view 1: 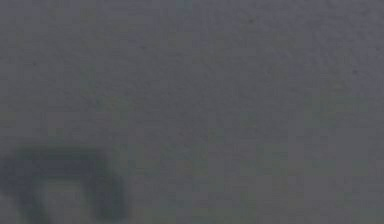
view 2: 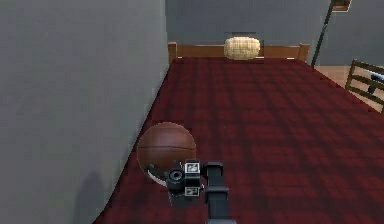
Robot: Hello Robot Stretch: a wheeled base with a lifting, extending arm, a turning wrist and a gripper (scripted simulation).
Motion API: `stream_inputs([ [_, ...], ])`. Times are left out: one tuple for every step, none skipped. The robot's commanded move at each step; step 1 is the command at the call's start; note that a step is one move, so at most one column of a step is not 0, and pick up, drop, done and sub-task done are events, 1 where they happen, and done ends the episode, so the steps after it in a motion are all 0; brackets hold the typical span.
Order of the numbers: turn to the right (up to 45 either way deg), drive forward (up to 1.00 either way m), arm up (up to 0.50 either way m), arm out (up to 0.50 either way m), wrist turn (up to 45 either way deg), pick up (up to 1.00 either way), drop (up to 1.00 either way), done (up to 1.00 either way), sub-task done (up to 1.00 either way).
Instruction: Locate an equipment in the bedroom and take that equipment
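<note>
A brown-orange basketball [view 2: 165,146] lies on a bed with a dark red plaid cover [view 2: 270,120], close to the grey wall [view 2: 80,90] at the arm side view's left. The dark arm bar [view 2: 215,195] rises from the bottom edge, with two white marked squares at its far end. Left of them is the gripper [view 2: 158,177], its dark body and thin fingers right at the ball's lower edge. The ball rests on the bed at the gripper, so I cannot tell whether it holds anything.
A tan pillow [view 2: 241,47] lies at the bed's far end against a wooden headboard [view 2: 285,50]. A wooden piece of furniture [view 2: 368,80] stands at the right edge, with a dark pole [view 2: 323,35] beyond it. In the forward view, a plain grey wall [view 1: 200,90] stands close.
</note>
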Motion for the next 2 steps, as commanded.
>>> stream_inputs([
  [0.0, 0.0, 0.1, 0.0, 0.0, 0.0, 0.0, 0.0, 0.0],
  [0.0, 0.0, 0.0, 0.0, 0.0, 0.0, 0.0, 1.0, 0.0],
])
